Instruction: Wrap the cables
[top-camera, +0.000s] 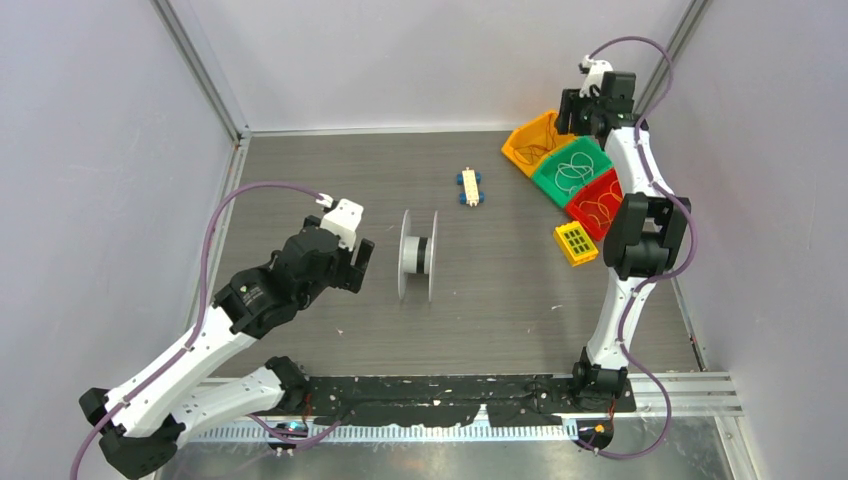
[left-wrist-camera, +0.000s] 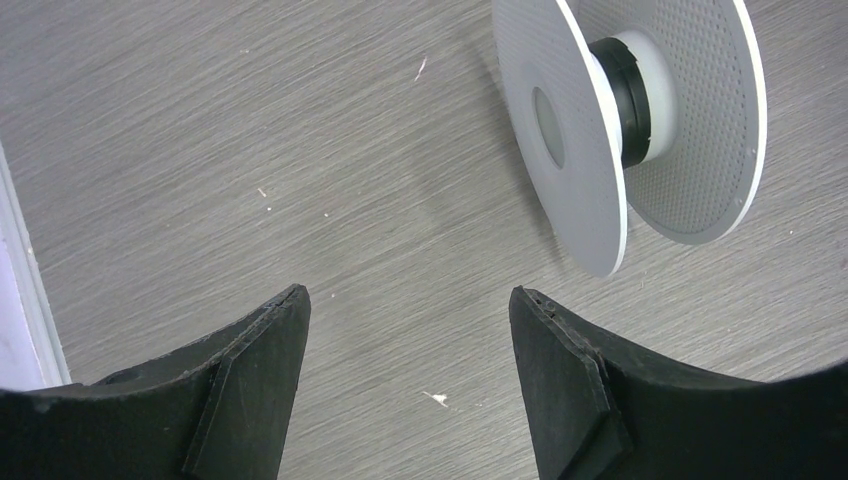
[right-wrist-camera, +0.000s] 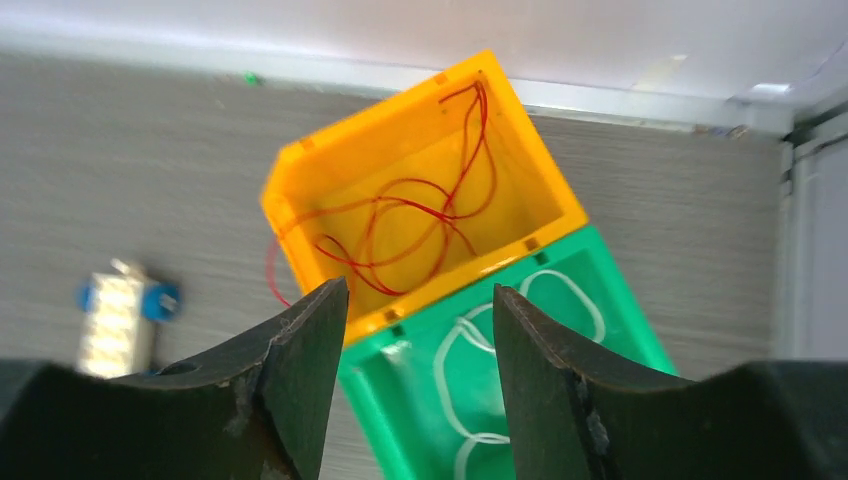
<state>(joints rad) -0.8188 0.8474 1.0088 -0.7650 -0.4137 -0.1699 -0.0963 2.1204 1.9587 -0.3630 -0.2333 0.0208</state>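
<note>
So the cables (top-camera: 572, 168) are sitting in the green bin (top-camera: 556, 186) over at the far right of the table (top-camera: 500, 300), just thin white cord lying in loose loops, nothing holding them. The right gripper (right-wrist-camera: 418, 288) hangs right above where the orange bin (right-wrist-camera: 300, 180) butts up against the green one. Its jaws are open a moderate amount with nothing between them, and in the right wrist view the white loops show directly below and between the fingers. The orange bin has some thin red wire (right-wrist-camera: 400, 220) tangled inside, and the red bin (top-camera: 582, 203) next in the row has wire coils too. A small yellow block (top-camera: 577, 243) sits just beside the red bin. Over on the other side, the left gripper (left-wrist-camera: 408, 292) is well above bare table with its jaws spread wide and empty. The white spool (left-wrist-camera: 600, 130) stands on its rims just beyond it, slightly to its right and not touching, with a dark band around part of its core and no cord wound on it. There's also a little cream toy car base with blue wheels lying farther back, well apart from the spool and the bins.
</note>
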